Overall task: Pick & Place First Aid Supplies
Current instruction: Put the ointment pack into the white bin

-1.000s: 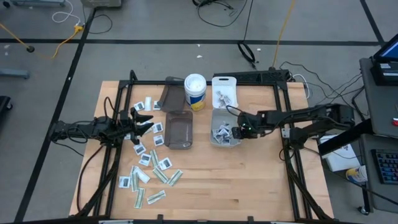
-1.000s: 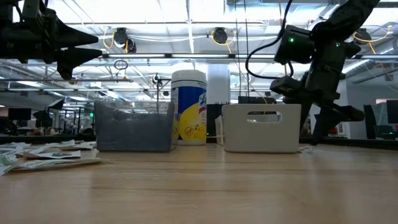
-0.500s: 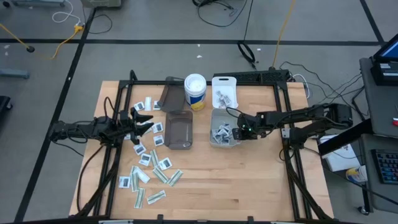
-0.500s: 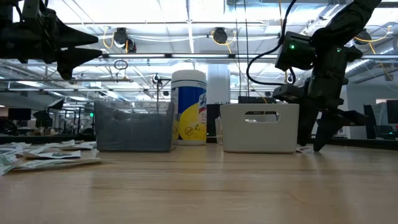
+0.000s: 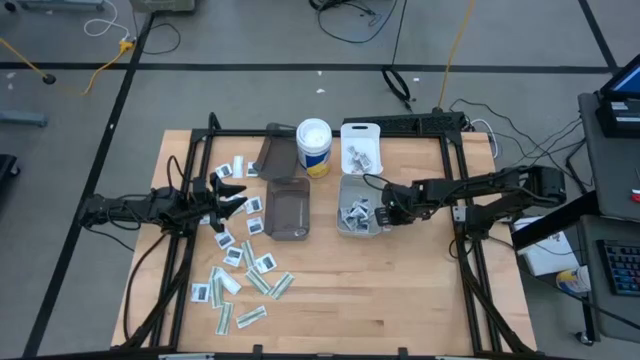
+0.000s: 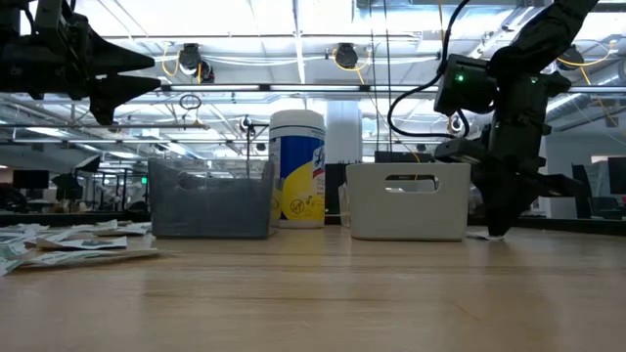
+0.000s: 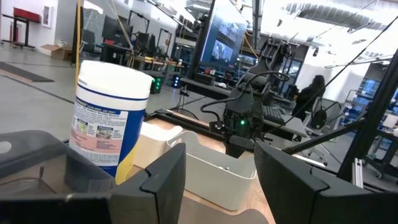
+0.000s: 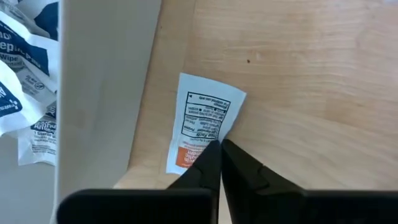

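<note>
the right gripper (image 8: pixel 219 149) is down at the wooden table (image 5: pixel 400 290), just beside the outer wall of the white rectangular plastic bin (image 5: pixel 347 228) that sits right of centre. its two dark fingers are pressed together, tips meeting on the edge of a small white flat packet with black print and an orange band (image 8: pixel 202 127). that packet lies on the wood right against the bin's wall, outside it — whether the tips have actually pinched it or only rest on it cannot be told. inside the bin, other white packets with blue print (image 8: pixel 25 74) are heaped loosely. in the low view the same gripper (image 6: pixel 494 230) points straight down with its tip at the table top, right beside the bin (image 6: pixel 411 200).

the left gripper (image 5: pixel 232 195) hovers above the table at the left side, fingers (image 7: pixel 161 180) spread part-way with nothing between them, over the far part of a scatter of small flat first aid packets (image 5: pixel 240 265) — white squares with dark print and narrow pale green-white strips, spread over the left half of the table. just beside it is a smoky rectangular plastic bin (image 5: pixel 288 208), and behind that a white cylindrical wipes tub with a blue and yellow label (image 5: pixel 314 147). a second white bin (image 5: pixel 361 146) stands at the back edge, also holding packets.
</note>
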Tool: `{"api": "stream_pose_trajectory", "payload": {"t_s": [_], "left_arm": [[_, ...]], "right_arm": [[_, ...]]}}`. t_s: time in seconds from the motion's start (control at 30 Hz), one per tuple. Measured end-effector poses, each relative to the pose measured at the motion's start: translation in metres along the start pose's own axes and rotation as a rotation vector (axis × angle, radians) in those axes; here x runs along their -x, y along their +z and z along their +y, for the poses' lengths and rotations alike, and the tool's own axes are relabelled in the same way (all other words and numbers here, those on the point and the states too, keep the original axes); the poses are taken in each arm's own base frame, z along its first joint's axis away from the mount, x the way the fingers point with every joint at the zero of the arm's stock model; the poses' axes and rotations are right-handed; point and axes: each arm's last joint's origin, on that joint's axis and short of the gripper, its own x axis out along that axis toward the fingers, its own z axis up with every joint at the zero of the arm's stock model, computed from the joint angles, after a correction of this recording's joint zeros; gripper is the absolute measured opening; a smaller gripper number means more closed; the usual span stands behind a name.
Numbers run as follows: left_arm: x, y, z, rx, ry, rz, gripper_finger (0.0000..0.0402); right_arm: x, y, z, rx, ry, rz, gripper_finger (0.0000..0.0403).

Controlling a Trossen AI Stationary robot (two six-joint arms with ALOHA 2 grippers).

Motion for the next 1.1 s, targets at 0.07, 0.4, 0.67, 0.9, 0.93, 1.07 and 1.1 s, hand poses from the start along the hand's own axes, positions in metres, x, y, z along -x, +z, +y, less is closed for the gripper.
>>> {"api": "stream_pose_trajectory", "payload": {"t_s": [0.07, 0.4, 0.67, 0.9, 0.93, 1.07, 1.1], "left_arm": [[0.0, 0.0, 0.0, 0.0, 0.0, 0.0, 0.0196], [0.0, 0.0, 0.0, 0.0, 0.0, 0.0, 0.0196], [0.0, 0.0, 0.0, 0.0, 0.0, 0.0, 0.0196], [0.0, 0.0, 0.0, 0.0, 0.0, 0.0, 0.0196], [0.0, 0.0, 0.0, 0.0, 0.0, 0.0, 0.0196], [0.0, 0.0, 0.0, 0.0, 0.0, 0.0, 0.0196], [0.0, 0.0, 0.0, 0.0, 0.0, 0.0, 0.0196]], "right_arm": [[0.0, 0.0, -0.001, -0.001, -0.008, 0.002, 0.0002], [0.038, 0.0, -0.003, -0.01, 0.029, -0.074, 0.0001], [0.081, -0.008, -0.008, -0.003, 0.027, -0.071, 0.0], [0.11, -0.01, -0.005, 0.0, 0.104, -0.102, 0.0], [0.112, -0.009, -0.003, 0.0, 0.11, -0.105, 0.0], [0.118, 0.005, 0.006, 0.022, 0.118, -0.12, 0.0], [0.12, 0.011, 0.009, 0.028, 0.123, -0.123, 0.0]]}}
